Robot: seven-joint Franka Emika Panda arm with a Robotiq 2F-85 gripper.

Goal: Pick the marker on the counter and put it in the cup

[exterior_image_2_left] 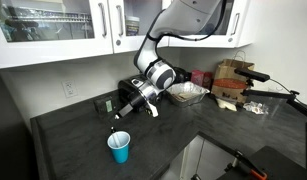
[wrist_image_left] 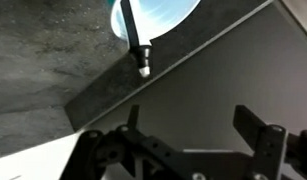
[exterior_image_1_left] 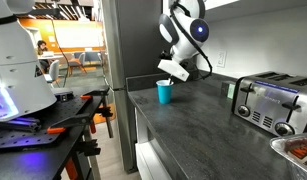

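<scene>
The blue cup (exterior_image_1_left: 164,92) stands upright near the corner of the dark grey counter (exterior_image_1_left: 198,128); it also shows in an exterior view (exterior_image_2_left: 119,148) and at the top of the wrist view (wrist_image_left: 161,12). My gripper (exterior_image_1_left: 173,71) (exterior_image_2_left: 124,108) hovers just above it. In the wrist view its fingers (wrist_image_left: 190,115) are wide apart with nothing between them. The marker (wrist_image_left: 134,38), dark with a whitish tip, stands in the cup, leaning on its rim, away from the fingers. In an exterior view it shows as a thin stick (exterior_image_2_left: 115,122) sticking out of the cup.
A silver toaster (exterior_image_1_left: 269,101) stands further along the counter, with a small green thing (exterior_image_1_left: 231,90) beside it. A tray of food (exterior_image_2_left: 188,93) and boxes (exterior_image_2_left: 229,80) sit behind the arm. The counter's edge (wrist_image_left: 143,95) runs close to the cup. White cabinets (exterior_image_2_left: 63,25) hang above.
</scene>
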